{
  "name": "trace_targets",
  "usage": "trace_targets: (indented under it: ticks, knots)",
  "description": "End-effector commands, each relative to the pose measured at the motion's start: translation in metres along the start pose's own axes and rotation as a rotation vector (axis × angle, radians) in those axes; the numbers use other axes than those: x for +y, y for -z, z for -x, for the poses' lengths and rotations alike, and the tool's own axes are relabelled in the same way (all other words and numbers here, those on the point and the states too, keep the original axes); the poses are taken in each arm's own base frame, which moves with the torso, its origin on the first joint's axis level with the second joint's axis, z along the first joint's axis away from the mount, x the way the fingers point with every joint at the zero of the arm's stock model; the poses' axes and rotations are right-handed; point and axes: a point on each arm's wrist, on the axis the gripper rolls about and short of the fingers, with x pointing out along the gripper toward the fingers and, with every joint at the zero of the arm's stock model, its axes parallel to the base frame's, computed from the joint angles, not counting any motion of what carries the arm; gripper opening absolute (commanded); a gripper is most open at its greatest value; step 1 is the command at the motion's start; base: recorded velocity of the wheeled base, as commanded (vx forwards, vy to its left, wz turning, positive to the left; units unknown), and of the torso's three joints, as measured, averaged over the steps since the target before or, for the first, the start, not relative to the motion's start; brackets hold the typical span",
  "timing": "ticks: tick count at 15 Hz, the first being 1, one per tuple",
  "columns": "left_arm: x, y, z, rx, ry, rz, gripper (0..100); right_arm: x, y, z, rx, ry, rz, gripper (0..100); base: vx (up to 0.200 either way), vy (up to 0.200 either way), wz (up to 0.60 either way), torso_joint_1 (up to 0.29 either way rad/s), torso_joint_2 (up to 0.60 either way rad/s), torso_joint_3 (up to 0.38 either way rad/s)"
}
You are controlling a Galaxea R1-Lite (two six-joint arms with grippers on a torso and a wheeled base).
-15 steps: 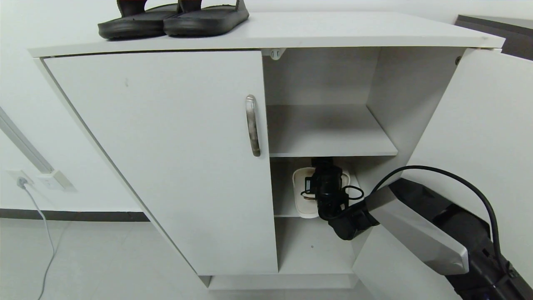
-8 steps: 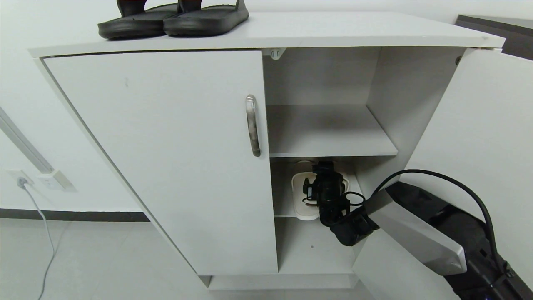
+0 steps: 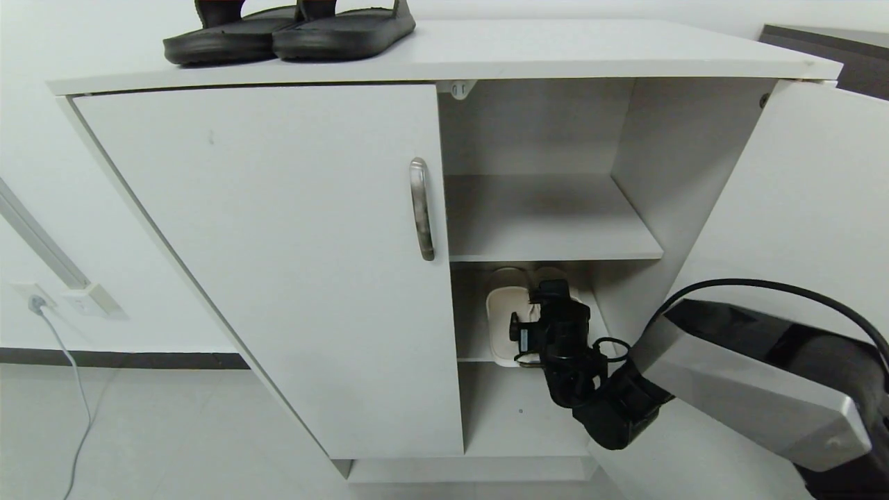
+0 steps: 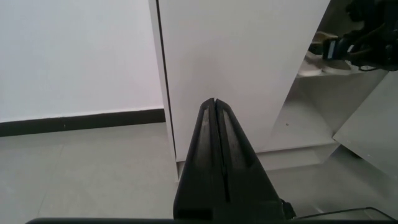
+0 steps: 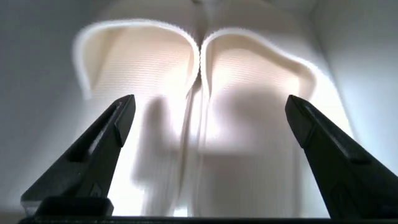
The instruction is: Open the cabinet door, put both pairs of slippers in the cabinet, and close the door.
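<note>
A pair of black slippers (image 3: 292, 31) sits on top of the white cabinet (image 3: 555, 66), at its left end. The left door (image 3: 278, 264) is shut and the right door (image 3: 799, 208) stands wide open. A pair of white slippers (image 3: 503, 319) (image 5: 249, 74) lies side by side on the middle shelf. My right gripper (image 3: 549, 288) (image 5: 210, 102) hovers just in front of them, open, its fingers apart and holding nothing. My left gripper (image 4: 214, 102) is shut and empty, low above the floor before the closed left door (image 4: 242, 62).
The upper shelf (image 3: 549, 222) and the bottom compartment (image 3: 514, 410) hold nothing. The closed door carries a metal handle (image 3: 420, 208). A wall socket with a cable (image 3: 35, 302) is low on the left wall. Open floor (image 4: 93, 168) lies in front of the cabinet.
My right gripper has opened at the middle shelf. The white slippers stay on the shelf and show more fully.
</note>
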Motion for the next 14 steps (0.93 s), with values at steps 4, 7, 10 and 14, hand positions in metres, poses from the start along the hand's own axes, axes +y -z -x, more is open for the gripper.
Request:
trace_targets:
  ticks: [4, 7, 10, 14]
  knots:
    - [0.0, 0.0, 0.0, 0.003, 0.0, 0.0, 0, -0.018, -0.021, 0.078, -0.018, -0.076, -0.004, 100, 0.0, 0.0, 0.0, 0.0, 0.0, 0.0]
    - [0.0, 0.0, 0.0, 0.001, 0.0, 0.0, 0, -0.016, -0.011, 0.087, 0.0, -0.099, 0.013, 100, 0.0, 0.0, 0.0, 0.0, 0.0, 0.0]
    - [0.0, 0.0, 0.0, 0.001, -0.002, 0.0, 0, -0.013, -0.007, 0.088, 0.008, -0.106, 0.021, 100, 0.0, 0.0, 0.0, 0.0, 0.0, 0.0]
    - [0.0, 0.0, 0.0, 0.001, -0.002, 0.0, 0, -0.013, -0.005, 0.088, 0.012, -0.103, 0.024, 100, 0.0, 0.0, 0.0, 0.0, 0.0, 0.0]
